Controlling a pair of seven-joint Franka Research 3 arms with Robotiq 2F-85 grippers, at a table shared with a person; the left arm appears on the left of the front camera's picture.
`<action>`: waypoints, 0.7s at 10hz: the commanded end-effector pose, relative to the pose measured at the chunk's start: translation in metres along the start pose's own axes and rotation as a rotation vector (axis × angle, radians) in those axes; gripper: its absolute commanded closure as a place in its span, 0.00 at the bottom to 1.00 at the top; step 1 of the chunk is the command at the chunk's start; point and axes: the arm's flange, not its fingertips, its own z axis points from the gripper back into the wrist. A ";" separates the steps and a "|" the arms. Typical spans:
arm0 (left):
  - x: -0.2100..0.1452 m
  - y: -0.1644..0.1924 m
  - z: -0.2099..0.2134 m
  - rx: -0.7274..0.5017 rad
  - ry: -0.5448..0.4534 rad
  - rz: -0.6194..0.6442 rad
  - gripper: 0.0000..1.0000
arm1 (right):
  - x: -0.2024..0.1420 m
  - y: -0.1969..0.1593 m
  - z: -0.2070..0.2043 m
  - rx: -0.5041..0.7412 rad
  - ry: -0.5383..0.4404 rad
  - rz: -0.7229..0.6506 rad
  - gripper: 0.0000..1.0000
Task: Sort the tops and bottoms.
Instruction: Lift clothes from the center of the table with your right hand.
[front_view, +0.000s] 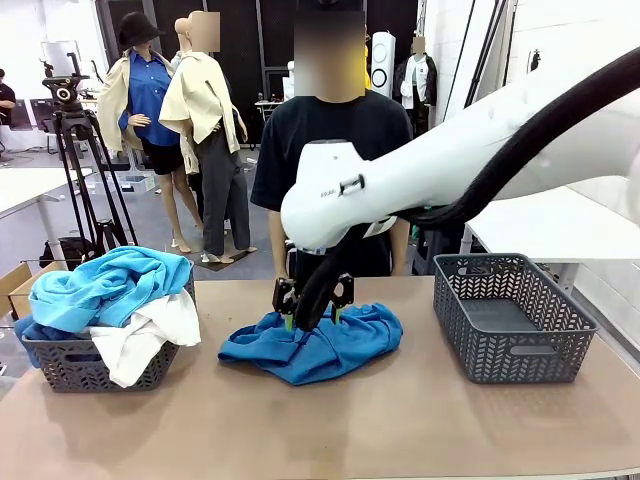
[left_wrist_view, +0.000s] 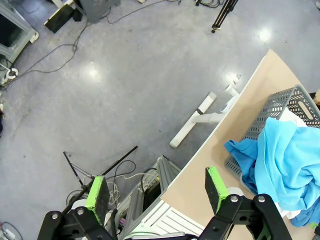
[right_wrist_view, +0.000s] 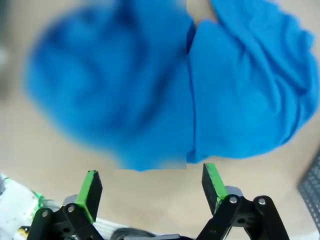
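Royal blue cloth top (front_view: 312, 343) lies crumpled at mid-table, the right gripper (front_view: 313, 308) spread wide directly above it, holding nothing. Two grey plastic lattice baskets flank it: one (front_view: 85, 365) heaped with turquoise (front_view: 105, 285), white (front_view: 145, 338) and blue garments, one (front_view: 510, 315) bare. Off-table, the left gripper (left_wrist_view: 156, 192) gapes too. No lettering is legible.

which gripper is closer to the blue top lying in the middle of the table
Right. The right gripper hangs open just above the royal blue top, fingertips clear of the cloth. The left gripper is open off the table's edge, over the floor beside the full basket.
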 end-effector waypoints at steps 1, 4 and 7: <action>0.002 0.002 0.002 0.001 0.009 -0.012 0.00 | 0.019 0.007 -0.003 -0.038 0.046 0.015 0.00; 0.002 0.002 0.002 0.001 0.009 -0.012 0.00 | 0.026 0.009 -0.037 -0.034 0.116 0.029 0.00; 0.002 0.002 0.002 0.001 0.009 -0.012 0.00 | 0.027 0.013 -0.059 -0.070 0.140 0.036 0.00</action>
